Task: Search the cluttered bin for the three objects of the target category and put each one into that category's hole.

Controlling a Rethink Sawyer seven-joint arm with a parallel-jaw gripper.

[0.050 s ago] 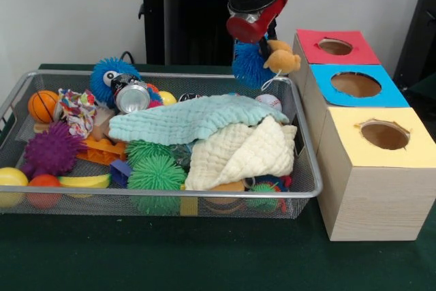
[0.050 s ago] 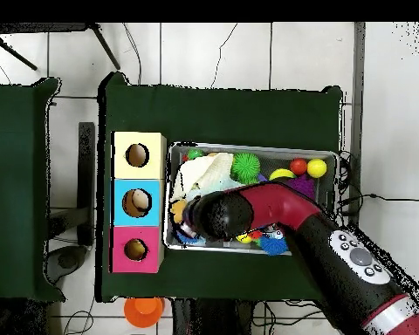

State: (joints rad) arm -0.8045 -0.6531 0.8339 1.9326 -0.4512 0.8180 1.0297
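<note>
Three wooden boxes are standing in a row beside the wire mesh bin (image 1: 308, 189): one red-topped box (image 1: 336, 47), one blue-topped box (image 1: 356, 85), one yellow-topped box (image 1: 385, 136), each with one round hole. The arm is reaching down over the bin's corner nearest the red box. Its pincer (image 1: 262, 44) is gripping a fuzzy blue plush toy with orange feet (image 1: 251, 63), hanging above the rim. Two muslin cloths are hiding much of the bin's clutter.

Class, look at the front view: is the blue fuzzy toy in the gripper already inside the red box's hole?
No: the blue fuzzy toy hangs from the gripper beside the red box, outside its hole.
</note>
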